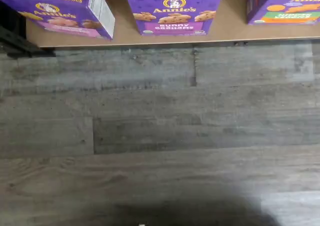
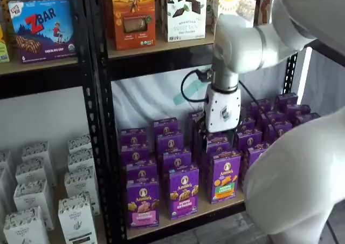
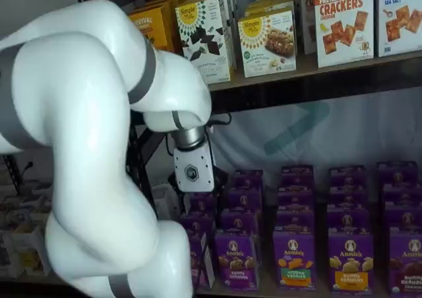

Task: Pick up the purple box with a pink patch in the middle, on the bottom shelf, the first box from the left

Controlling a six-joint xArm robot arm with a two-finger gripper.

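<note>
Tan wooden bottom shelf [image 2: 213, 210], glossy cardboard purple box [image 2: 143, 203] upright at front, hand [image 2: 218, 137] spread above rows.

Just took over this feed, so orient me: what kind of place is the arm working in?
Probably a mock grocery aisle or a stockroom. Black steel shelving carries rows of retail cartons: purple Annie's boxes on the bottom shelf, cracker boxes and snack bars higher up. The floor is grey wood-look plank.

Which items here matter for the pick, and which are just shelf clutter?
Job:
- purple box, pink band
- bottom shelf
- end effector, apart from the box

Clutter:
- purple-band carton
- orange-and-green carton
- ZBar box
- cracker boxes
</note>
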